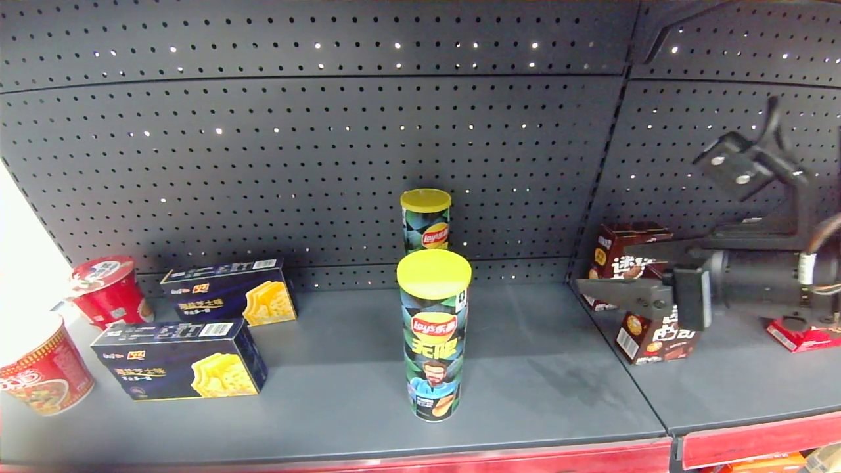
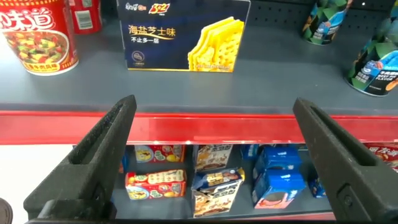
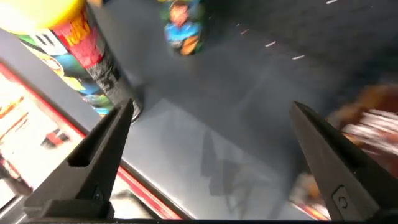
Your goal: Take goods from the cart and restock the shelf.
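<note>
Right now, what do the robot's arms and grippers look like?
Both the left gripper and right gripper have matte black, wedge-shaped fingers with a stepped notch. The right arm is a black cylinder with a white band and cables beside it.

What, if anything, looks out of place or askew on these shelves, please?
Nothing is spilled or visibly damaged. On the lower shelf, one snack box leans crooked among upright neighbours. On the right section of the upper shelf, the front brown box appears tilted, not square to the edge.
</note>
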You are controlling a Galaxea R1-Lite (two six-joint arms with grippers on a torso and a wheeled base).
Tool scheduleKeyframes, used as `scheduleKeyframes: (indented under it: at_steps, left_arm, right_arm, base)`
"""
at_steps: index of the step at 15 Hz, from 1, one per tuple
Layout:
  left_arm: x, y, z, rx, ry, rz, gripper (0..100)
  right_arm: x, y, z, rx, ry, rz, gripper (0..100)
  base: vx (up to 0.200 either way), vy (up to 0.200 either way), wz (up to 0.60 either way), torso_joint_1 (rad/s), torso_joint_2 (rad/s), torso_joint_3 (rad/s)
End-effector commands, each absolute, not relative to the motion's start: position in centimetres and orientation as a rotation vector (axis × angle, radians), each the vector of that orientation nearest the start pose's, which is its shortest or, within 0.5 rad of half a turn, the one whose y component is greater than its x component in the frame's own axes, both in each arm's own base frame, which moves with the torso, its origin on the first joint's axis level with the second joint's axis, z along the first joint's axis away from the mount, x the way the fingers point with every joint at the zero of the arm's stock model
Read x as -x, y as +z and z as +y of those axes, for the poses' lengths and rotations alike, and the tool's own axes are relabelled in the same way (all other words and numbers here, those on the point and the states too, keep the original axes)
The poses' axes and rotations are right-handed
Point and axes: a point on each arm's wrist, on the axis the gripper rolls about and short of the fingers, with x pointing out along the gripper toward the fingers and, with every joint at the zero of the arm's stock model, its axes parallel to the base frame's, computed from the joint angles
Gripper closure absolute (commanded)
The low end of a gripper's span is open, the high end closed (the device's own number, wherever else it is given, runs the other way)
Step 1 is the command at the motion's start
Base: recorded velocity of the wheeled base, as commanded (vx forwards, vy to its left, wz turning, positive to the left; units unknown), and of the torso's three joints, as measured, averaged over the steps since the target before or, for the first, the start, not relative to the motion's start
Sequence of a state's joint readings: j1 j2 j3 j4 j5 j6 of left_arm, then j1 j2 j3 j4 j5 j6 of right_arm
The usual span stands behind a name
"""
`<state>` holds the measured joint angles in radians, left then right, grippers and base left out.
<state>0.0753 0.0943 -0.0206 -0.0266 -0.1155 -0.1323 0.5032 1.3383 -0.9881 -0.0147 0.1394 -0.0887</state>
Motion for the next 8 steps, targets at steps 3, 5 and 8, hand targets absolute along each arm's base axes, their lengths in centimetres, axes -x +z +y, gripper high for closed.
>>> scheduleKeyframes:
  at_steps: [3,5,8]
  left_arm:
    - [1.6,8.6,-0.4,0.136,-0.037,0.050,0]
    - [1.6,8.6,-0.4,0.136,-0.037,0.050,0]
    - [1.6,8.6,-0.5,0.139,-0.076,0.053,0]
  right_arm:
    - [-9.4,28.8,3.8,0.108,0.427,0.117,0]
    - [-6.0,27.6,2.0,0.104,0.295,0.081,0]
    - [-2.1,25.0,0.2,0.092,0.129,0.030,0]
  base:
    - [0.000,0.000,0.00,0.000,0.00,0.000]
    - [0.000,0.000,0.00,0.000,0.00,0.000]
    - [0.000,0.000,0.00,0.000,0.00,0.000]
